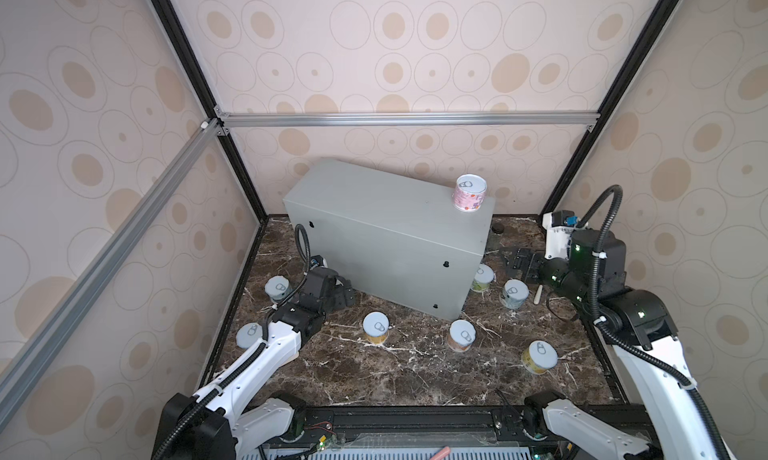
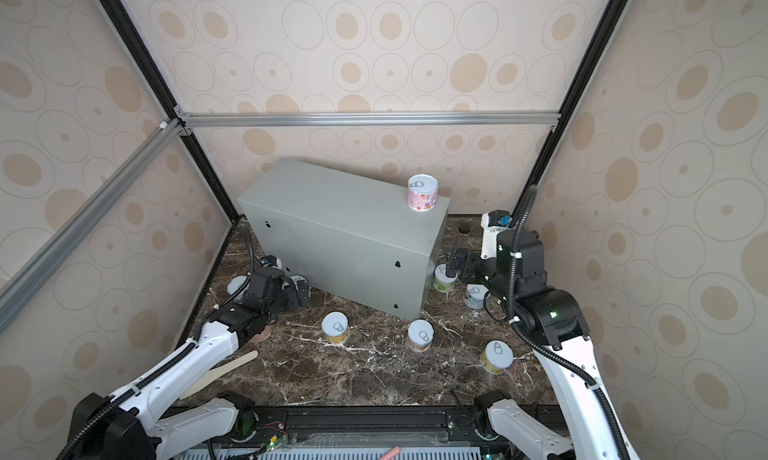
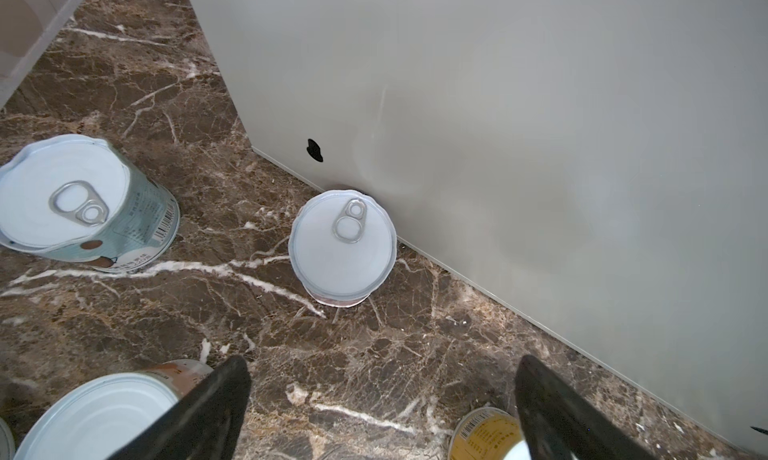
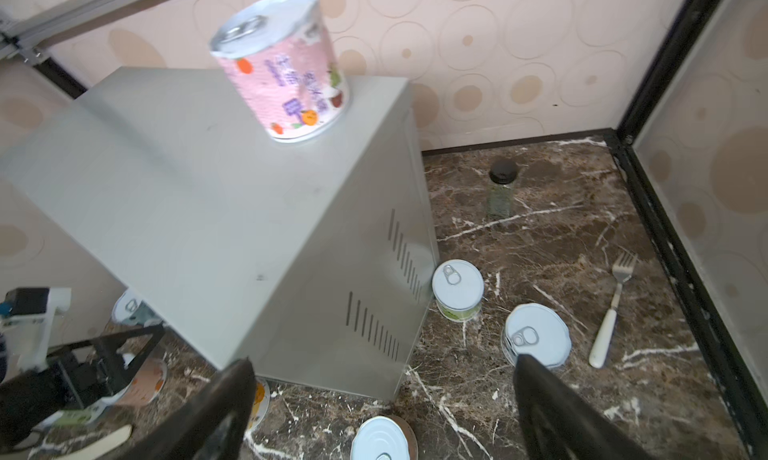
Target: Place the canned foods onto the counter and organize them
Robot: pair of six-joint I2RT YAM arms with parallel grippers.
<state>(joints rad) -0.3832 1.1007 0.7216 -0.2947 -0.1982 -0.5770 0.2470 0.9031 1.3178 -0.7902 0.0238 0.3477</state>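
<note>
A pink-labelled cylindrical tin [image 4: 286, 69] stands on the pale grey metal counter [image 4: 187, 196] — the black right pincer [image 4: 384, 364] gapes wide, empty.

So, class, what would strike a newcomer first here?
A large pale grey rectangular metal box stands askew on the dark brown marble-patterned surface. One pink-labelled, silver-lidded tin stands alone on its top, near the right end; other tins are scattered around its base.

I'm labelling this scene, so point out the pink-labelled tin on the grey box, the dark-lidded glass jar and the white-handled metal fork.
Pink-labelled tin [image 1: 468, 200]: in a top view, on its label.
Dark-lidded glass jar [image 4: 500, 198]: right wrist view, on its glass body.
White-handled metal fork [image 4: 606, 329]: right wrist view, on its handle.
</note>
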